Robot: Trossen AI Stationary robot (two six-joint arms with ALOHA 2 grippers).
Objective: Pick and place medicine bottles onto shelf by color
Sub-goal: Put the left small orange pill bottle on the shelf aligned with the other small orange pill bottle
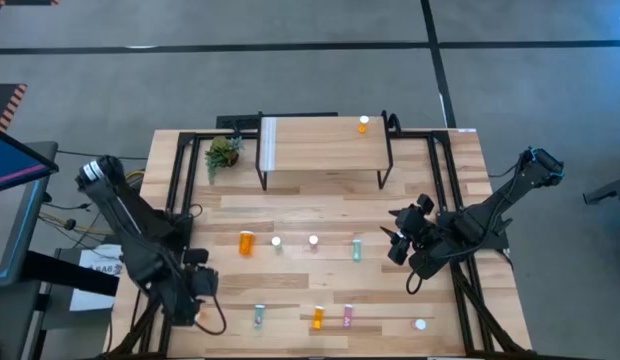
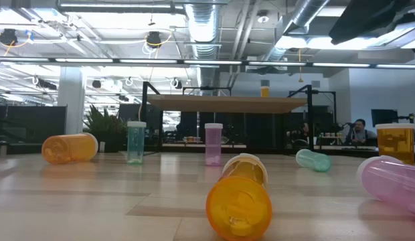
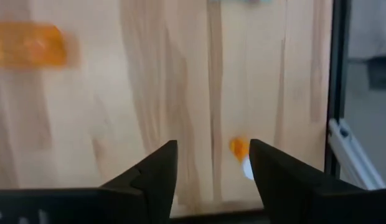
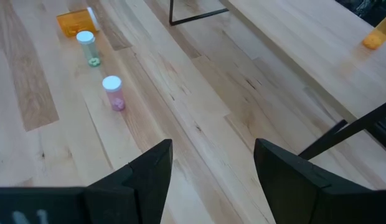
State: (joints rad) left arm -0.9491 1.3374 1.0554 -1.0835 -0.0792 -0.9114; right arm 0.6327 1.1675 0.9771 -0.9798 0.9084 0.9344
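Pale grained tabletop (image 1: 290, 215), cylindrical bottles (image 1: 247, 242)

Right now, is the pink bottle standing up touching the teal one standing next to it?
Apart. The high view shows bare tabletop between the upright pink bottle and the upright teal bottle; the low view shows the same gap.

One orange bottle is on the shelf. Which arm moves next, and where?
Probably the left tool, already moving: its jaws are open and empty, and a lying teal bottle is near it. Ease it over that bottle. The right tool, also empty, waits over the table's right side.
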